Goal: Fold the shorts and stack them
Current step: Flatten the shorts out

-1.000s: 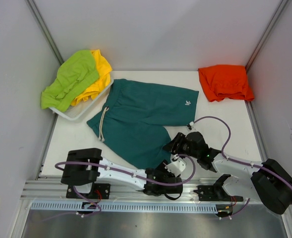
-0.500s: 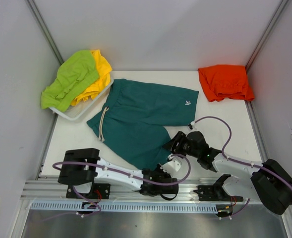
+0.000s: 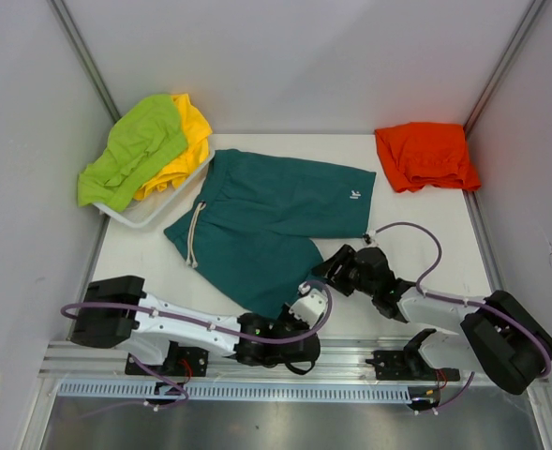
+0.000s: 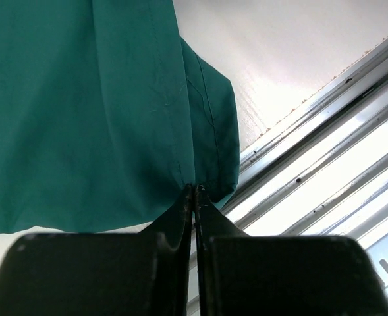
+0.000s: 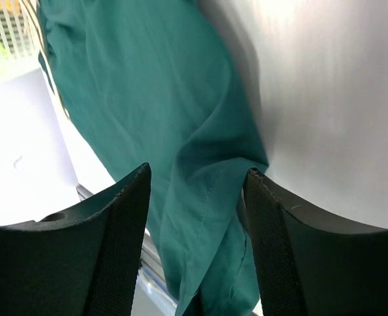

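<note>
The teal shorts lie spread flat mid-table, waistband and drawstring to the left, white logo to the right. My left gripper is at the near leg's hem; in the left wrist view its gripper is shut, pinching the teal shorts' edge at its tips. My right gripper sits at the same leg's right corner. In the right wrist view this gripper is open, with a fold of the teal shorts lying between the pads, not clamped. Orange shorts lie folded at the back right.
Lime green shorts and yellow shorts are heaped in a white basket at the back left. A metal rail runs along the table's near edge, just beneath the pinched hem. White walls close in both sides.
My left gripper has closed on the teal hem, and the left arm has moved slightly higher and to the left. The right jaws have spread slightly wider beside the leg corner.
</note>
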Robot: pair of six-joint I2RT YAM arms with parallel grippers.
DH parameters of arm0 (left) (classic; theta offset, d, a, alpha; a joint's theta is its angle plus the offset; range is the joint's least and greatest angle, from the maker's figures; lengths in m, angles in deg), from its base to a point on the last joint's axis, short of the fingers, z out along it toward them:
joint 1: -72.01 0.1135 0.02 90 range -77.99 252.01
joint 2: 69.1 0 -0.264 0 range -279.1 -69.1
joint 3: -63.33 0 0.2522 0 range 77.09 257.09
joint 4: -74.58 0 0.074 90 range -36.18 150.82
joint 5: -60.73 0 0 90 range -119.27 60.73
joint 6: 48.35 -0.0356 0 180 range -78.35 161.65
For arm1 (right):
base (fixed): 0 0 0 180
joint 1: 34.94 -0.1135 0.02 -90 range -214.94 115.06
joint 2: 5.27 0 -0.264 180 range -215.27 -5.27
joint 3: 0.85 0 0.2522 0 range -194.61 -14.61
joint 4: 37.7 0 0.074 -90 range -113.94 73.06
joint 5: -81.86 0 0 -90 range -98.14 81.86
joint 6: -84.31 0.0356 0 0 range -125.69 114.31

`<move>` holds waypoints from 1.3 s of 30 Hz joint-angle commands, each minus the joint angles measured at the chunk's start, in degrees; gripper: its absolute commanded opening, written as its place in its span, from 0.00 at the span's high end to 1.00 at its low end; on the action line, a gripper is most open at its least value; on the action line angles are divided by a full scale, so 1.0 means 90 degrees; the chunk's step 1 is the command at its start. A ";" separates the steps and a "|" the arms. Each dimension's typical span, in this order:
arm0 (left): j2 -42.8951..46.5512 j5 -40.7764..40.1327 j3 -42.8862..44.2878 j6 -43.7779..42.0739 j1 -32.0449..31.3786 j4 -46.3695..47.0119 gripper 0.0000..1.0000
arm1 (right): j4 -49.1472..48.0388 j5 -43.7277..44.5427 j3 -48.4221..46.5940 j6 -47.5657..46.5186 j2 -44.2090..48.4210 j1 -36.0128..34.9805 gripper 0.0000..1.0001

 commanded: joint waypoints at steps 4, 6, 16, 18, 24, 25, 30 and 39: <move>0.0469 -0.0026 -0.0107 0.0165 -0.0046 0.0075 1.00 | -0.0464 0.0488 -0.0120 -0.0072 -0.0098 0.0364 0.46; 0.0479 -0.0036 -0.0127 0.0165 -0.0046 0.0075 1.00 | -0.0387 0.0400 -0.0257 -0.0218 -0.0186 0.0559 0.58; 0.0469 -0.0017 -0.0224 0.0282 -0.0075 0.0094 1.00 | 0.0658 0.0197 -0.1107 -0.1059 0.0027 0.1009 0.99; 0.0469 -0.0026 -0.0234 0.0273 -0.0075 0.0094 1.00 | 0.0930 0.0078 -0.1069 -0.1059 0.0164 0.1009 0.83; 0.0420 -0.0046 -0.0108 0.0204 -0.0085 0.0026 1.00 | 0.2064 0.0253 -0.0865 -0.1624 0.0906 0.0999 0.59; 0.0410 -0.0056 -0.0049 0.0214 -0.0075 -0.0051 1.00 | 0.2152 0.0292 -0.0796 -0.1761 0.1246 0.1048 0.57; 0.0420 0.0012 0.0097 0.0253 -0.0046 -0.0257 1.00 | 0.2914 0.0264 -0.0551 -0.2650 0.2088 0.1107 0.53; 0.0508 0.0091 0.0127 0.0273 0.0003 -0.0316 1.00 | 0.3529 0.1022 -0.0160 -0.2905 0.2499 0.0064 0.42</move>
